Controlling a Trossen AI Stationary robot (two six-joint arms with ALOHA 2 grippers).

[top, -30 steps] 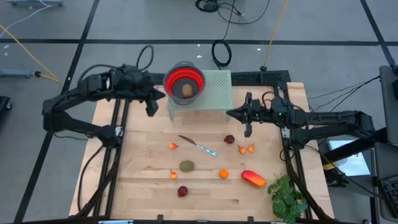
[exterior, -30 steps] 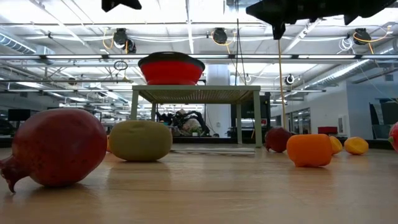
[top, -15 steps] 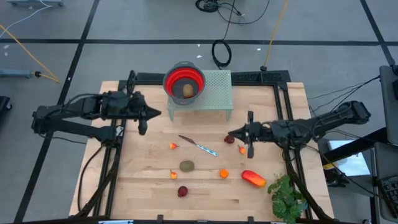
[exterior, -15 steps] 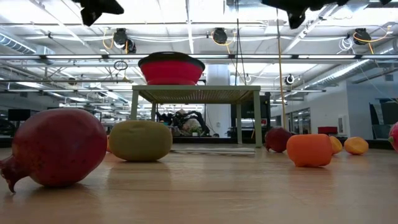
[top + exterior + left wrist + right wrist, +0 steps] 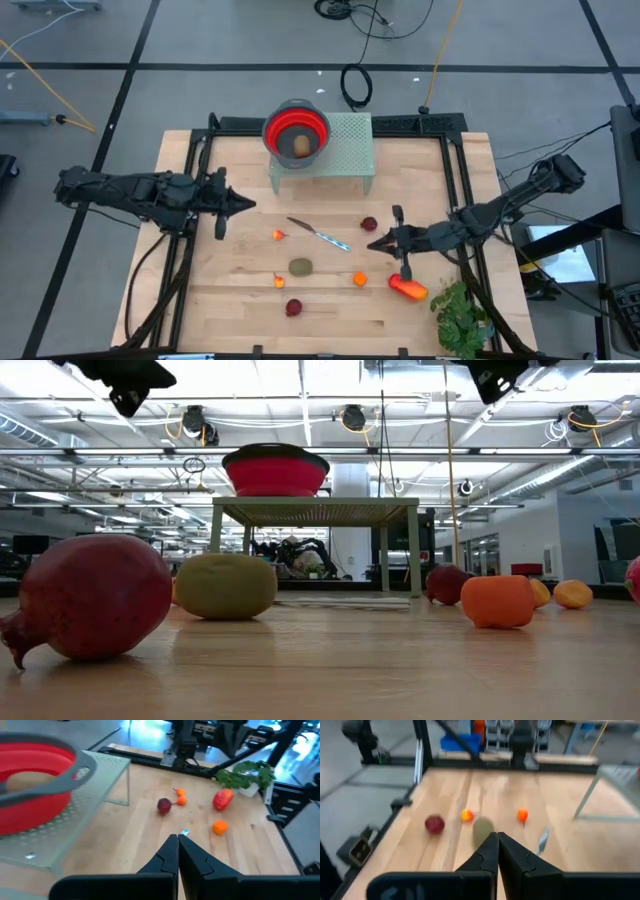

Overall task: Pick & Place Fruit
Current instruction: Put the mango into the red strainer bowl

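Over the last second both arms have been drawn away from the pale green perforated stand (image 5: pixel 335 148) carrying the red collapsible bowl (image 5: pixel 296 130), where one olive-brown oval fruit (image 5: pixel 300 146) lies; the left gripper (image 5: pixel 226 206), fingers pressed together and empty, has been carried to the table's left side, and the right gripper (image 5: pixel 398 240), likewise closed on nothing, has been brought above the longer red-orange toy fruit (image 5: pixel 408 288), so a fresh pick is judged to be starting. The remaining pieces are spread on the wooden table (image 5: pixel 240 300), among them an olive-brown oval (image 5: pixel 300 266) and a dark red round one (image 5: pixel 293 307). The fruit inside the bowl is shown from overhead and by the left wrist camera, whereas at table height the bowl's wall hides it.
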